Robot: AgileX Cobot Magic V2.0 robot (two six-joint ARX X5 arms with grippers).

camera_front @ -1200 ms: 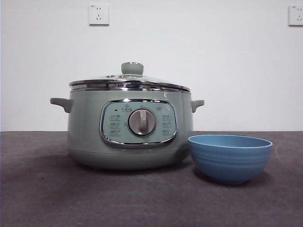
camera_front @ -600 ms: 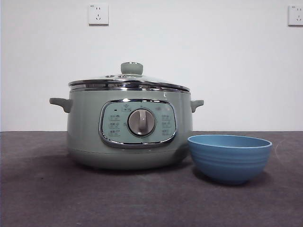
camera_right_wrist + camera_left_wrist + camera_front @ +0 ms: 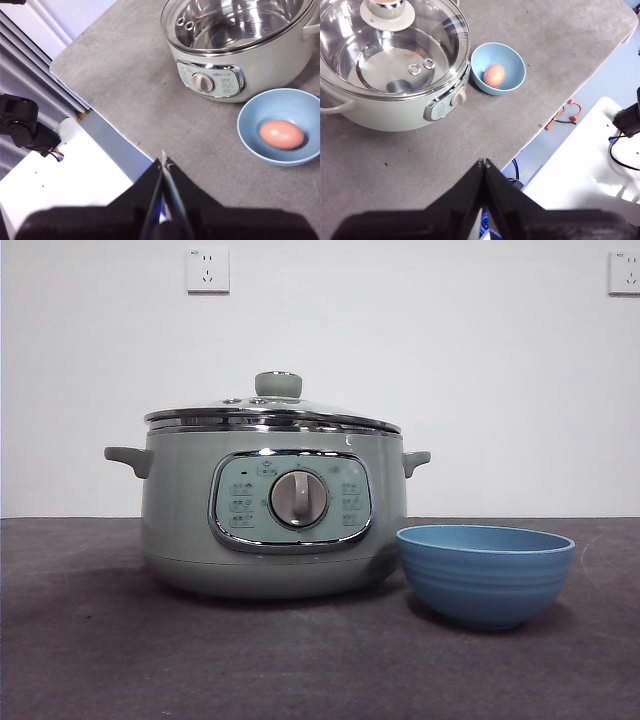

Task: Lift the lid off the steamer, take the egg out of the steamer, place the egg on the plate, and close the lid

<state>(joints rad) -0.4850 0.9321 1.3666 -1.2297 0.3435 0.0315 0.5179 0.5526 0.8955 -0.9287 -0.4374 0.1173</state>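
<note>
The sage-green steamer (image 3: 272, 525) stands on the grey table with the glass lid (image 3: 272, 416) seated on its chrome rim. It also shows in the left wrist view (image 3: 385, 100) and the right wrist view (image 3: 240, 60). The blue bowl that serves as the plate (image 3: 486, 572) stands right beside the steamer. A brown egg (image 3: 494, 75) lies inside it, also seen in the right wrist view (image 3: 281, 134). My left gripper (image 3: 483, 162) is shut and empty, high above the table's front edge. My right gripper (image 3: 164, 159) is shut and empty, also high and away from the steamer.
The grey mat's front edge (image 3: 555, 115) runs well away from the bowl. White base plates (image 3: 65, 185) and cables lie beyond the table edge. Two wall sockets (image 3: 208, 270) sit on the white wall behind.
</note>
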